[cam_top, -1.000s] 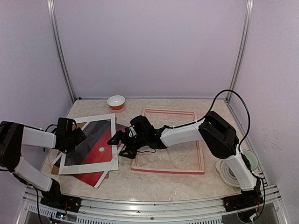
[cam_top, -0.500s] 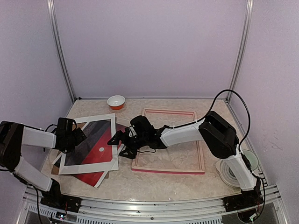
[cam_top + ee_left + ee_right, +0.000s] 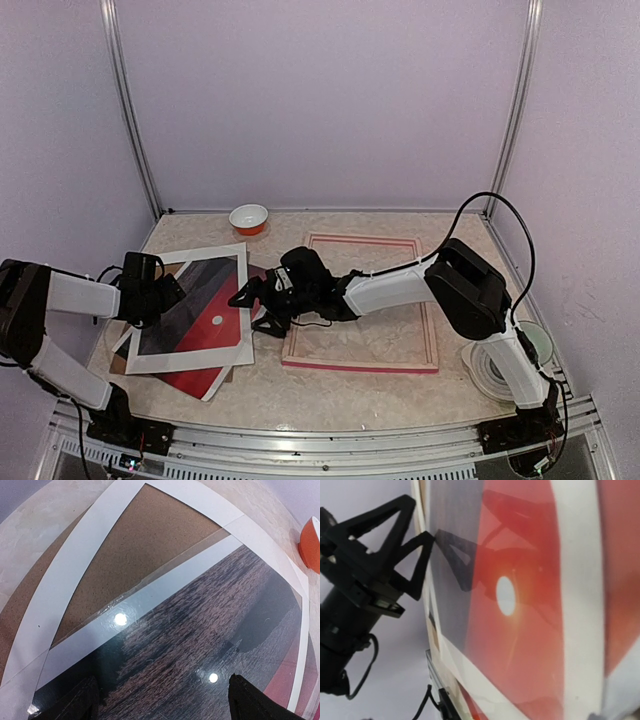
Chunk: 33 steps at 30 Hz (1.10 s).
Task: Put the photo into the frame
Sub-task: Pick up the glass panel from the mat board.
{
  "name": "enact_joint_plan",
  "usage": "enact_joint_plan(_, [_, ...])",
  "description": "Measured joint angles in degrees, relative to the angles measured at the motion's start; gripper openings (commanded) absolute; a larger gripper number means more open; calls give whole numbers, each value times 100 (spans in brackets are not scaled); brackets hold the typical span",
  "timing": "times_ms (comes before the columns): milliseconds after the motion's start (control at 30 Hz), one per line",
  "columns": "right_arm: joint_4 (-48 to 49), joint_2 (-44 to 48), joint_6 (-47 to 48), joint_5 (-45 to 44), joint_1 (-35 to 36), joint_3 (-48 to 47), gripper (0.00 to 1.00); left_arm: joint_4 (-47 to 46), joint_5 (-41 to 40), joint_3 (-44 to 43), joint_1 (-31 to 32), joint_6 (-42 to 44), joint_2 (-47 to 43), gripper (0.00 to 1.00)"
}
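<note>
**Top view.** Your photo [image 3: 195, 330] lies flat at the lower left of the table [image 3: 330, 395], under a white mat [image 3: 185, 361]. Dark stripes, red sky and the white sun show through the mat's opening, and a red corner sticks out below it. The frame [image 3: 360, 366] lies flat at centre right, just beside that stack, with table top showing through it. The photo is not in the frame.
- Left claw [image 3: 172, 292]: at the mat's left edge, fingers apart.
- Right claw [image 3: 250, 312]: at the mat's right edge, between stack and frame, fingers spread, gripping nothing.
- An orange bowl [image 3: 249, 218] sits at the back.

**Left wrist.** You look down on the photo's dark rippled water [image 3: 200, 630], glossy, with two light spots reflected in it. A brown board [image 3: 135, 545] fills the upper part of the mat's opening. The claw's two fingers stand wide apart in the bottom corners, with nothing between them. You cannot tell whether they touch the sheet.

**Right wrist.** The red sky and white sun [image 3: 506, 596] fill the view, turned sideways, with a white band crossing at right. The left claw shows at upper left, open, one fingertip meeting its own reflection at the glossy edge.
</note>
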<state>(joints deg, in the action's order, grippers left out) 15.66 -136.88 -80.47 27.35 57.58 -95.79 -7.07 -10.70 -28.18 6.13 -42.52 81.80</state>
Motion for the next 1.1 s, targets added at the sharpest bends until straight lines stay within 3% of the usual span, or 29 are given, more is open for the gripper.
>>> enact_joint_plan(833, [505, -398, 0, -522, -2, -382, 78, -105, 22, 52, 68, 15, 0, 87])
enact_joint_plan(1100, [527, -549, -28, -664, -13, -601, 69, -133, 22, 63, 70, 15, 0, 87])
